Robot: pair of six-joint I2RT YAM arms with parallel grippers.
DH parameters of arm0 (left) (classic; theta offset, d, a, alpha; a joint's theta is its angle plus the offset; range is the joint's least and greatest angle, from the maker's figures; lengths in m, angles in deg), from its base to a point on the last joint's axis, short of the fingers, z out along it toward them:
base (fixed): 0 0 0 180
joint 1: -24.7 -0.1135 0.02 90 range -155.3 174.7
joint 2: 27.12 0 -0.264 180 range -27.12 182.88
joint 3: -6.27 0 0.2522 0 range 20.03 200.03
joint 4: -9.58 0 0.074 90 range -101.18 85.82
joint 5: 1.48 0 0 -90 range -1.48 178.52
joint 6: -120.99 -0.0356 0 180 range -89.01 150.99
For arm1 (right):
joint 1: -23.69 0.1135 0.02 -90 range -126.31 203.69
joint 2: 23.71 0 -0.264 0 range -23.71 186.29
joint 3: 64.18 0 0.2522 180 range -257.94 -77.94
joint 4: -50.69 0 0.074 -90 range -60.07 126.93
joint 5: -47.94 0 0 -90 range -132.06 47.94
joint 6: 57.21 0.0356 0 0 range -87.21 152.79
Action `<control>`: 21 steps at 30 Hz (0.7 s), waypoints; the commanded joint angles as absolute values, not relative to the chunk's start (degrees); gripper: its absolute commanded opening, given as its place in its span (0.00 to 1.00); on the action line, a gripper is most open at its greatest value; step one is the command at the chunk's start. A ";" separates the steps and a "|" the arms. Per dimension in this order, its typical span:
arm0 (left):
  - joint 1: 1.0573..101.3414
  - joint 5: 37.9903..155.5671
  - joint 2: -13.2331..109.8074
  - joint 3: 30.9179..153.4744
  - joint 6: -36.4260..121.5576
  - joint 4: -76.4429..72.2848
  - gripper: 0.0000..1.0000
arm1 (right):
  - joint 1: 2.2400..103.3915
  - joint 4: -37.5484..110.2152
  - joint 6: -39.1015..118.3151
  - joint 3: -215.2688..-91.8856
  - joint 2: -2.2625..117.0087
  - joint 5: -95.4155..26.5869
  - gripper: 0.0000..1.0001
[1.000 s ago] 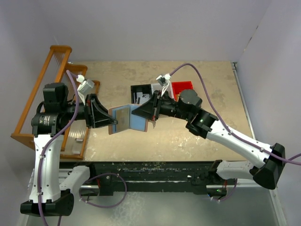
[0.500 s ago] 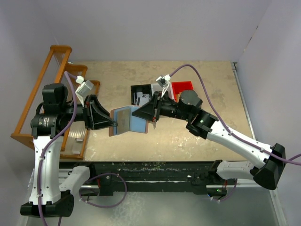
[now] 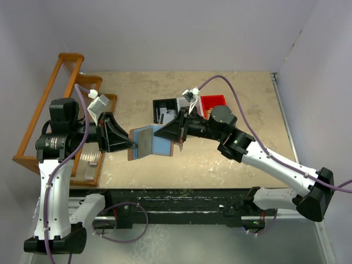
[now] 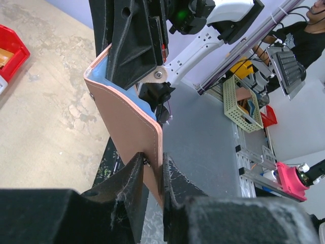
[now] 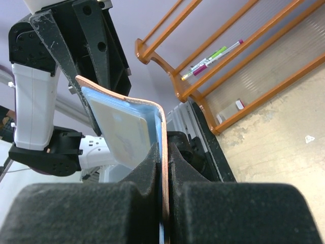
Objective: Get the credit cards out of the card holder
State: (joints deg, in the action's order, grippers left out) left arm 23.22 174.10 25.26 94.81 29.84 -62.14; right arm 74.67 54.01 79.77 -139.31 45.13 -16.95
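The salmon-pink card holder (image 3: 159,144) hangs open in mid-air between both arms, its light blue lining facing up. My left gripper (image 3: 133,144) is shut on its left flap; in the left wrist view the fingers (image 4: 134,173) pinch the salmon leather (image 4: 127,119). My right gripper (image 3: 176,142) is shut on the right flap, with the leather edge clamped between its pads (image 5: 163,151). A pale card (image 5: 123,134) sits in the pocket of the blue lining (image 5: 146,108). The tan-orange card is not visible.
A wooden rack (image 3: 47,113) stands along the left side, with pens on its clear shelf (image 5: 216,53). A black bin (image 3: 164,110), a white bin (image 3: 184,103) and a red bin (image 3: 213,102) sit behind the card holder. The tan tabletop (image 3: 236,104) lies below.
The card holder's left flap has tilted a little steeper and shifted slightly right. Both grippers keep their hold; the arms have hardly moved.
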 commanded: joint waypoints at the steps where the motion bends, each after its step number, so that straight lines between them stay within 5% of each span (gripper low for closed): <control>1: 23.29 174.74 24.33 96.26 28.70 -62.03 0.20 | 74.49 60.26 80.45 -138.80 43.88 -16.13 0.00; 15: 23.29 154.35 21.77 93.86 34.68 -54.72 0.22 | 74.49 66.37 83.65 -137.99 44.25 -14.39 0.00; 21: 23.29 159.61 22.02 93.78 35.47 -55.29 0.39 | 74.49 67.30 84.25 -137.63 43.83 -13.96 0.00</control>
